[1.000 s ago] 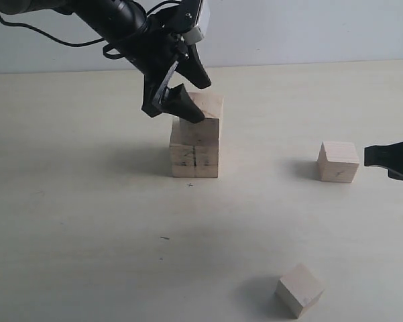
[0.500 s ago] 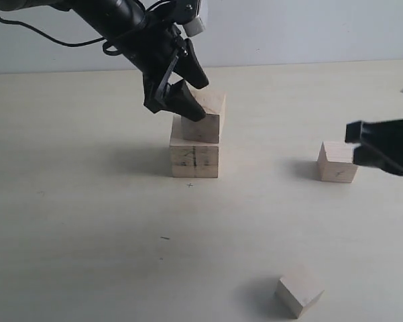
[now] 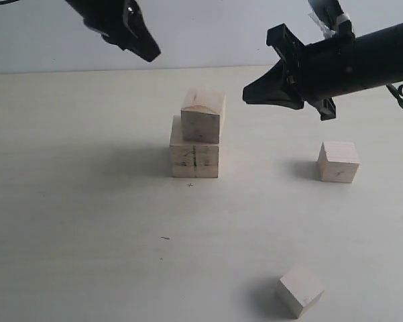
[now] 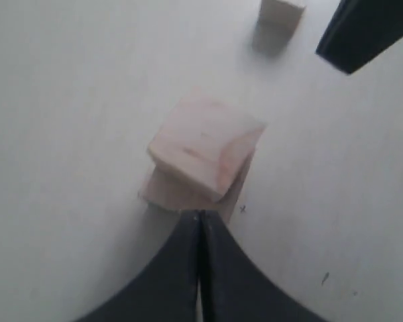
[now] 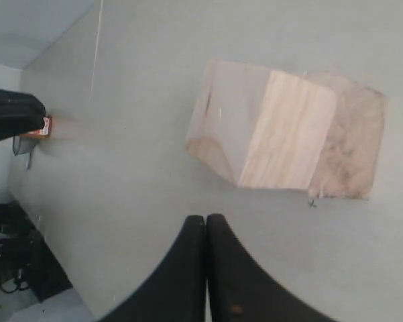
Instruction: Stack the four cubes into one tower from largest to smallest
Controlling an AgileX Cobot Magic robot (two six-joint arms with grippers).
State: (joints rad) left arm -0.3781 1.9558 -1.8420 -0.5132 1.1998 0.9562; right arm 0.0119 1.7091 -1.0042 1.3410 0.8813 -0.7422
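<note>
The largest cube [image 3: 195, 155], with a dark seam line, stands on the table with a smaller cube [image 3: 202, 115] showing reddish grain arcs on top of it, turned a little askew. Both wrist views show this pair, the top cube [image 4: 204, 147] [image 5: 261, 131] over the largest cube [image 4: 235, 194] [image 5: 352, 144]. A third cube [image 3: 338, 161] sits alone at the right. The smallest cube [image 3: 299, 289] lies near the front edge. My left gripper [image 3: 151, 54] [image 4: 200, 218] is shut and empty, high at the upper left. My right gripper [image 3: 249, 95] [image 5: 206, 220] is shut and empty, hovering right of the stack.
The pale wooden table [image 3: 87, 221] carries a few small dark marks, one just in front of the stack. A light wall [image 3: 221, 30] runs behind it. My right arm [image 3: 362, 64] stretches in above the lone cube at the right.
My left gripper let go of the second cube, rose up and left, and shut. My right arm swept in from the right edge, up over the table toward the stack.
</note>
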